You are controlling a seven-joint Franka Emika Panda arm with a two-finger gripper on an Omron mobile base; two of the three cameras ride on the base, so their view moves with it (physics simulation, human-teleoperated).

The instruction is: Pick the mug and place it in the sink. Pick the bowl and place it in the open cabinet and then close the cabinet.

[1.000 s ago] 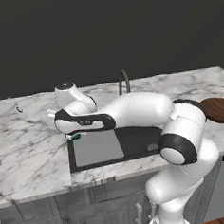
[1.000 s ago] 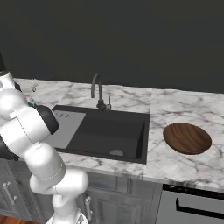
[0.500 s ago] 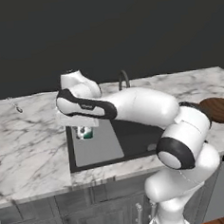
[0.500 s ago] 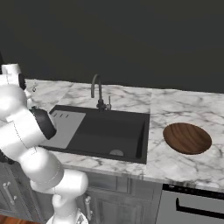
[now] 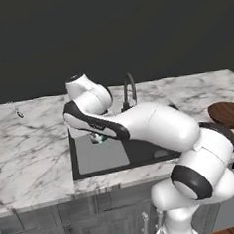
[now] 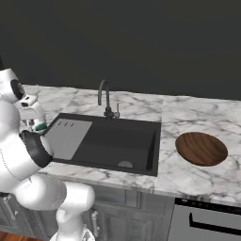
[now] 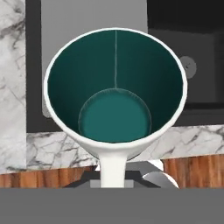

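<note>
We see the two-finger gripper [image 5: 97, 136] clamped on the small white, teal-lined mug [image 7: 115, 98] — held above the black sink's [image 6: 110, 143] grey drainboard [image 5: 100, 157]. White-veined marble counter [image 6: 197, 176], dark wall behind — the round dark-brown wooden bowl [image 6: 201, 148] rests right of the basin.

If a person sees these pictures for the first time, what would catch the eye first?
Probably the mug, whose teal-green inside faces the hand camera; the gripper holds it above the grey drainboard at the left end of the black sink. Next, the dark-brown wooden bowl on the marble counter right of the sink.
</note>
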